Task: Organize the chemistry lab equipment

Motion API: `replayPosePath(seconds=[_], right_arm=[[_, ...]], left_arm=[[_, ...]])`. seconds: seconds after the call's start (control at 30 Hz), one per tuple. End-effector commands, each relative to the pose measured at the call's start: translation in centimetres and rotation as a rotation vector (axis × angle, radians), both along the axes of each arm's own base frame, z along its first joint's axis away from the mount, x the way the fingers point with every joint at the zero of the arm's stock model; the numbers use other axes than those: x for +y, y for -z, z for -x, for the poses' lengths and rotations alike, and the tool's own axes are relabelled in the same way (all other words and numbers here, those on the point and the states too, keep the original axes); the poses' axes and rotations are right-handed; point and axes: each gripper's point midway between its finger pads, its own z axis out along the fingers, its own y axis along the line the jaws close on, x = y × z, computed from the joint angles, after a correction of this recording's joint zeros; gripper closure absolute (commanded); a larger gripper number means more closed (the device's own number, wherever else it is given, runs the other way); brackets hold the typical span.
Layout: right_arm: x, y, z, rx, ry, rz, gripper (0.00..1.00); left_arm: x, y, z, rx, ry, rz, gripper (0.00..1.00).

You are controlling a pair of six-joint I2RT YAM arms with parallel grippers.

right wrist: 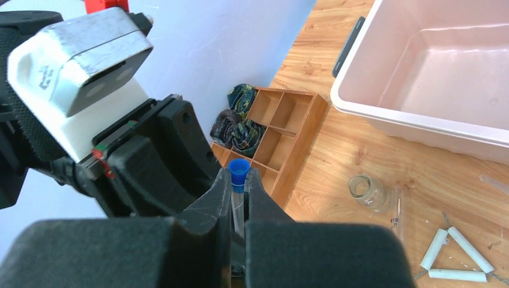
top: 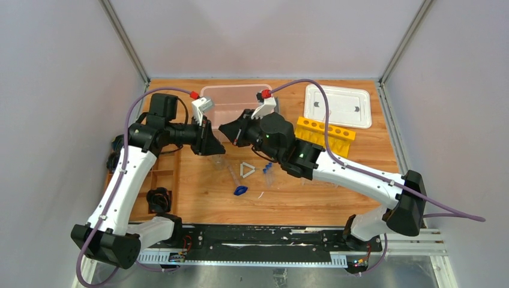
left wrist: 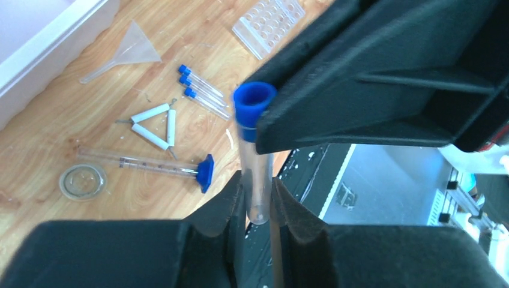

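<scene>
Left tool (left wrist: 258, 187), clear tube (left wrist: 257, 159), blue cap (left wrist: 252, 103)

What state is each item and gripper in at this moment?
held tube: capped, clamped by both grippers.
left gripper: shut on held tube, lower end.
right gripper: shut on held tube, under cap.
three loose tubes: capped, lying flat.
funnel: lying on its side.
beaker: upright, uncovered.
white triangle: lying flat.
pink bin: lid off.
white lid: lying flat, apart from pink bin.
</scene>
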Motion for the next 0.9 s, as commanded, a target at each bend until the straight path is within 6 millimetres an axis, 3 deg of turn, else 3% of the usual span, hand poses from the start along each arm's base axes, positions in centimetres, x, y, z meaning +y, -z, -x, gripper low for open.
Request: replayPosePath(seconds=[0.0, 0.17, 0.23, 0.47, 0.7, 0.87], right_arm=[[-0.4, -2.8, 0.3, -0.047, 0.023, -0.065, 0.98], [-1.1, -0.7, -0.2, 0.015, 0.039, 0.089, 0.53], [-0.9, 0.1, -0.1, 0.055, -0.014, 0.165, 0.46], [0.7, 0.0, 1.9, 0.092, -0.236, 0.256, 0.44], [1.6, -0.4, 2.6, 0.083, -0.317, 0.269, 0.48], [2.1, 0.0, 2.7, 0.101, -0.354, 0.268, 0.62]], left_arm=[[0.1, -0.1, 0.2, -0.027, 0.000, -0.009, 0.87], [0.7, -0.1, -0.1, -0.089, -0.012, -0.045, 0.99], [1.0, 0.0, 0.0, -0.131, -0.005, -0.062, 1.00], [1.6, 0.3, 0.6, -0.241, 0.031, -0.096, 1.00], [1.8, 0.4, 0.9, -0.267, 0.035, -0.104, 1.00], [1.9, 0.4, 0.9, -0.274, 0.036, -0.107, 1.00]])
